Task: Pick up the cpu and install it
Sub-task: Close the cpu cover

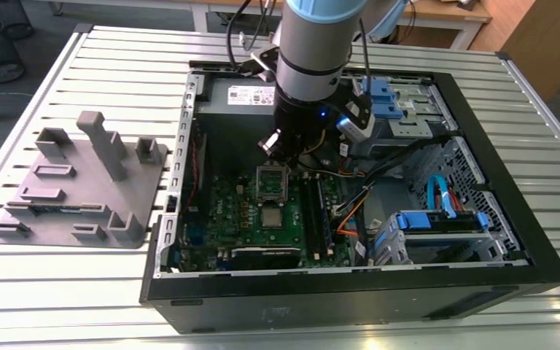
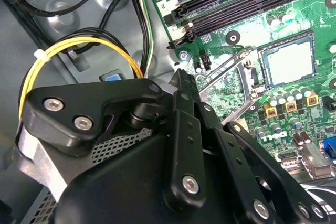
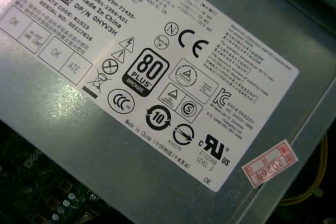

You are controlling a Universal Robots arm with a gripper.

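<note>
Starting at the exterior view's left, a grey plastic tray with upright posts rests on the slatted table, at 9 o'clock from the open computer case. Inside the case the green motherboard lies flat. The cpu sits in its socket near the board's middle, silver top showing, with the hinged metal frame open at its 12 o'clock. The gripper hangs over that frame, at 12 o'clock from the cpu; the claw is shut on nothing. Blue drive brackets stand at 3 o'clock
</note>
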